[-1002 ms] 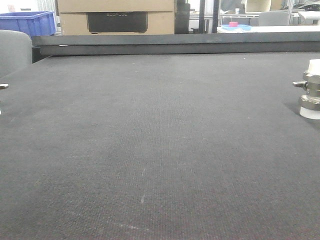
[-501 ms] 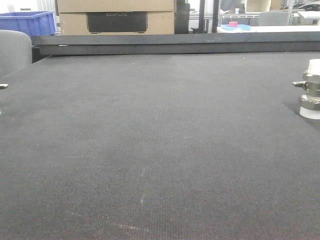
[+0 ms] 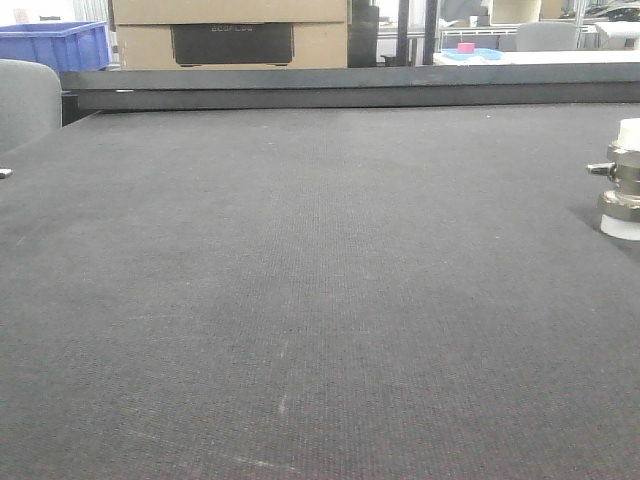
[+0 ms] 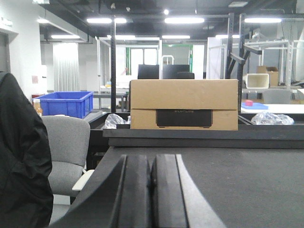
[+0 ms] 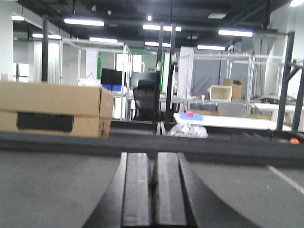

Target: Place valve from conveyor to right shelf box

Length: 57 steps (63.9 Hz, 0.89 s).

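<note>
The valve [image 3: 622, 180] stands upright at the far right edge of the front view, a silvery body with white caps and a short stem pointing left. It rests on the dark grey conveyor [image 3: 300, 280]. My left gripper [image 4: 152, 164] is shut with nothing between its fingers, low over the belt's left side. My right gripper [image 5: 153, 161] is also shut and empty, low over the belt. Neither wrist view shows the valve. The right shelf box is out of view.
A dark rail [image 3: 350, 88] bounds the belt's far edge, with a cardboard box [image 3: 232, 35] behind it. A blue crate [image 3: 55, 45] and a grey chair [image 4: 64, 152] stand to the left. A white table [image 5: 223, 121] stands beyond the rail on the right.
The valve sits a touch further right in the front view. The small metal piece at the left edge has slid partly out of view. Little else has moved.
</note>
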### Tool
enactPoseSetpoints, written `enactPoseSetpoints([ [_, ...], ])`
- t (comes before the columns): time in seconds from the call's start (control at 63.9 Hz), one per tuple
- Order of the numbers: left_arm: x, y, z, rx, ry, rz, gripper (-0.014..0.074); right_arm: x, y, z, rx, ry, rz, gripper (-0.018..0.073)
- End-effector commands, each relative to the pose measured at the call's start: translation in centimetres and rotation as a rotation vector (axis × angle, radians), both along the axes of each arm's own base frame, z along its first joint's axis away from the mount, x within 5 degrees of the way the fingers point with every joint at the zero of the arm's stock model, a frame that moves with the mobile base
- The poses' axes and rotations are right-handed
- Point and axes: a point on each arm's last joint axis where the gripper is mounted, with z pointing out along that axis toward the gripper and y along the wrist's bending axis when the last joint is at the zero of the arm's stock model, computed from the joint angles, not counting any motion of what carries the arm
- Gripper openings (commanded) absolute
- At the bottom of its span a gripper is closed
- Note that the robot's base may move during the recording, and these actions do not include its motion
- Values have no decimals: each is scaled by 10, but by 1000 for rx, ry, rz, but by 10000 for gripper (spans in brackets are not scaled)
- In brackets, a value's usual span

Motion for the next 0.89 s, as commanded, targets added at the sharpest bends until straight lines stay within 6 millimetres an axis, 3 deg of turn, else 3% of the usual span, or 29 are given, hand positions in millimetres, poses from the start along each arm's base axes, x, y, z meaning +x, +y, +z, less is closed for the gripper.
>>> enactPoseSetpoints([
  [0.0,5,0,17,-17,75,-3,36,2,0,15,-6,21,-3,-8],
  [0.235,41,3,42,-31,234,-4,471,31,1,17,-25,181,-3,577],
  [0.345,56,3,52,-32,264,-17,613,44,0,17,-92,197,-31,570],
  [0.47,64,-1,65,-28,289,-60,608,58,1,29,-96,262,-27,570],
  [0.611,71,-5,74,-23,329,-96,597,85,2,52,-108,479,-10,570],
  [0.752,77,-8,76,-19,342,-122,597,121,4,88,-119,669,6,570],
  [0.877,77,-9,76,-18,342,-128,597,161,6,104,-129,848,21,570],
])
